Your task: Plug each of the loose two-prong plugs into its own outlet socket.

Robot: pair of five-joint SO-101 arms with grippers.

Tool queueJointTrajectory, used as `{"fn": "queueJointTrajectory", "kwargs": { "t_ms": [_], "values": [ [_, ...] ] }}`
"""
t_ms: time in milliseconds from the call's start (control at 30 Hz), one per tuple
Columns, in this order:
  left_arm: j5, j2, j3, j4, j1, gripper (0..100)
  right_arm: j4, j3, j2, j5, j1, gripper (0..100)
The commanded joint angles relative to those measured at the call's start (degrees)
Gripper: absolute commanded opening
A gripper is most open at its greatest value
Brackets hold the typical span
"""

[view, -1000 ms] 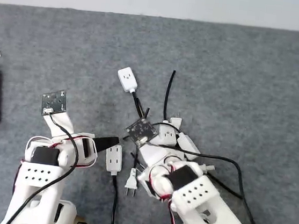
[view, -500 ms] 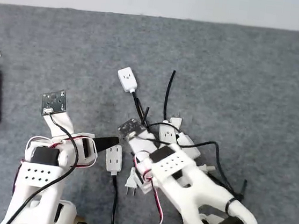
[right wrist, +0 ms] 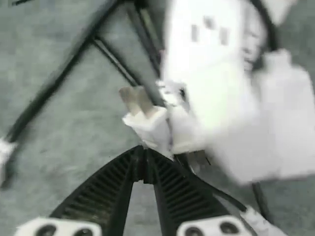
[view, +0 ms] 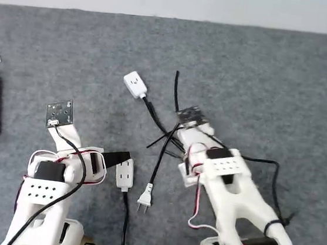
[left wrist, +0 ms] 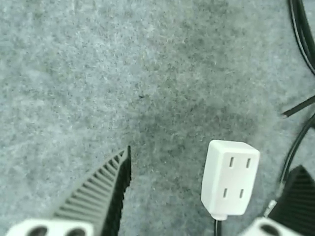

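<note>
In the high view you have the left gripper (view: 119, 160) low on the left of the grey table (view: 276, 70). Its black finger lies just beside the far end of the near outlet socket (view: 124, 173), which lies face up with its cable running toward the table's near edge. A loose plug (view: 144, 201) lies just to the right of that socket and apart from it, with its prongs pointing at the near edge. The far outlet socket (view: 135, 84) sits further up the table, well apart from both. Your right arm (view: 223, 168) stretches out over a tangle of black cables (view: 162, 137) in the middle.

In the left wrist view the left gripper (left wrist: 211, 164) is spread wide. The near outlet socket (left wrist: 229, 178) lies on the table between the two ribbed fingers, touching neither.

In the right wrist view the right gripper (right wrist: 143, 153) has its fingers pressed together, with the tips meeting right under the white body of a second plug (right wrist: 150, 123) whose two flat prongs stick out free. You cannot tell whether the tips nip that plug or only touch it. Just beside it is a blurred white outlet block (right wrist: 211, 59) with two slots showing, and black cables (right wrist: 64, 83) cross the table
</note>
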Motion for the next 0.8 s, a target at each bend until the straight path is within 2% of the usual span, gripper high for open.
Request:
{"fn": "queueJointTrajectory", "kwargs": {
  "t_ms": [0,267,400,533,667,767],
  "values": [
    [-0.26,-0.88,-0.66,-1.58,0.0,45,-2.86,-3.96,-2.68,0.62,4.44,0.9],
    [-0.18,-0.88,-0.66,-1.58,-0.26,45,-4.53,-4.13,-2.68,-0.18,7.78,0.9],
    [-0.18,-1.05,-0.66,-2.2,-0.26,45,1.1,-5.01,-4.7,-8.62,6.9,0.9],
    [-0.18,-1.14,-0.66,-2.37,-1.49,45,9.36,-4.84,-12.7,-16.26,-0.92,0.9],
    [-0.26,-0.88,-0.57,-2.02,-3.69,45,5.85,1.58,-19.74,-16.53,-6.99,1.5],
    [-0.7,-0.88,0.48,-2.29,-4.4,45,4.79,5.54,-21.14,-16.62,-15.87,6.5]
  ]
}}
